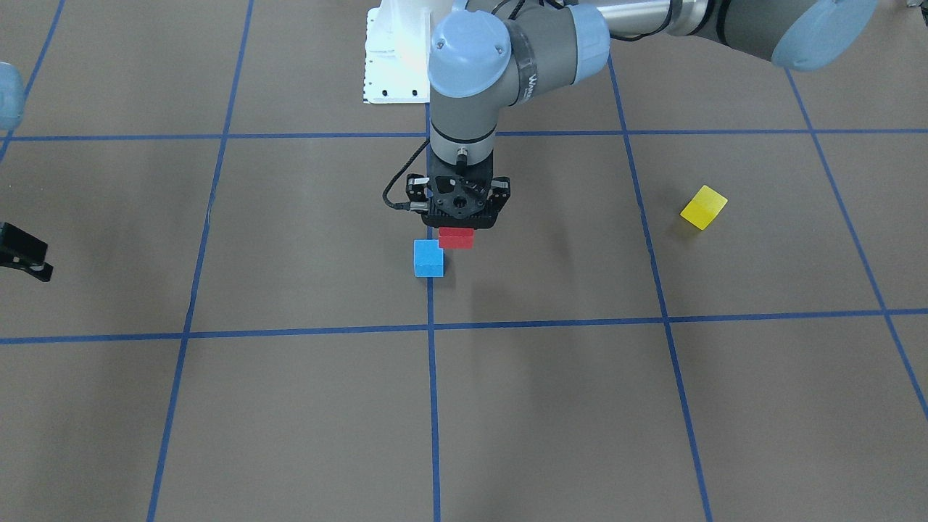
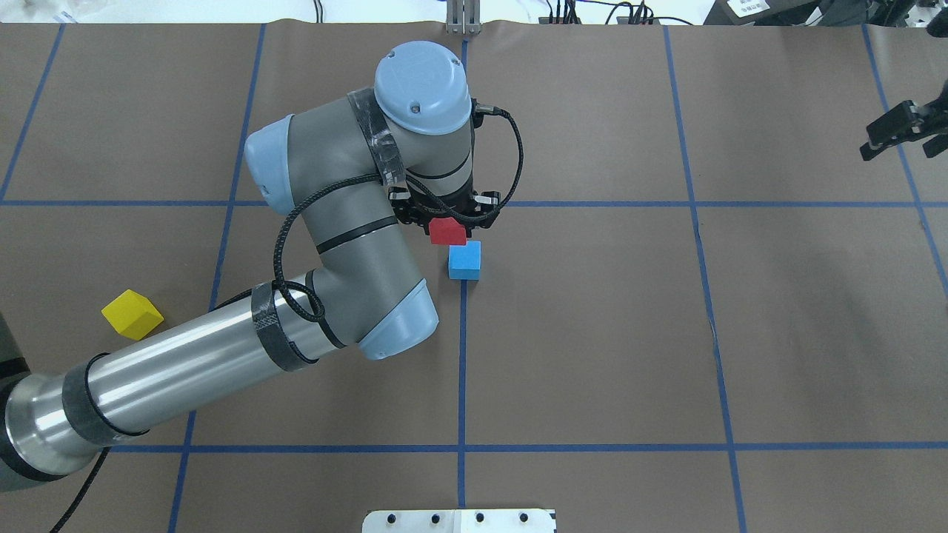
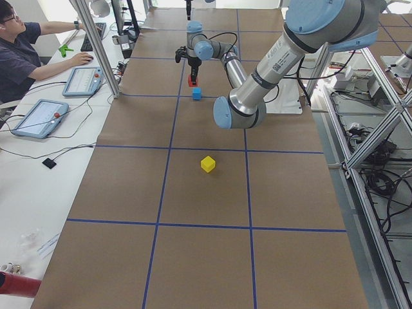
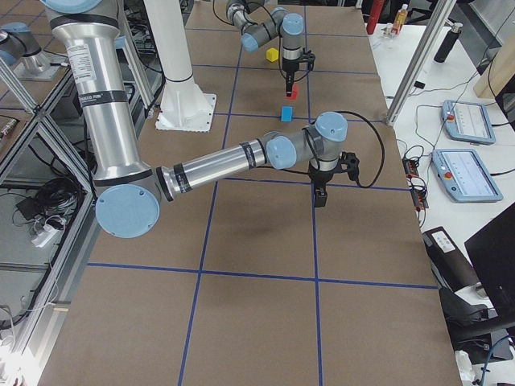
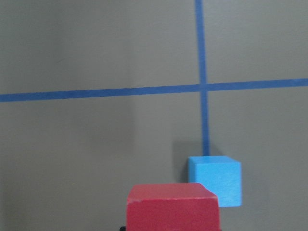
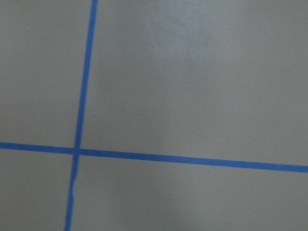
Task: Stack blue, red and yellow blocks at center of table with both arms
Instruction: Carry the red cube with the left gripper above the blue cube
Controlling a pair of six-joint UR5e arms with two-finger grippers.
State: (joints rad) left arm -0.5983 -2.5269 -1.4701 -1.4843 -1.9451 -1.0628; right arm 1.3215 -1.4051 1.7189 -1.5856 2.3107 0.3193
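Left gripper (image 1: pixel 458 223) points straight down, jaws closed on the red block (image 1: pixel 456 238), which it holds clear of the table. All positions below are relative to the blue block (image 1: pixel 428 259), which sits on the table on a blue tape line.

- Red block: higher than the blue block and not over it. Both fixed views put it off to the robot's left of blue. The wrist view agrees, with blue showing to the right of red. Fore-aft offset is unsettled, since the two fixed views disagree.
- Judgement: the placement turns on a short sideways shift toward the robot's right, then a straight descent. The faces look roughly square to each other.
- Yellow block (image 1: pixel 703 207): well apart from blue on the left arm's side, lying turned relative to the tape grid.
- Right gripper (image 2: pixel 900 133): well apart on the opposite side, jaws seemingly spread, nothing between them.
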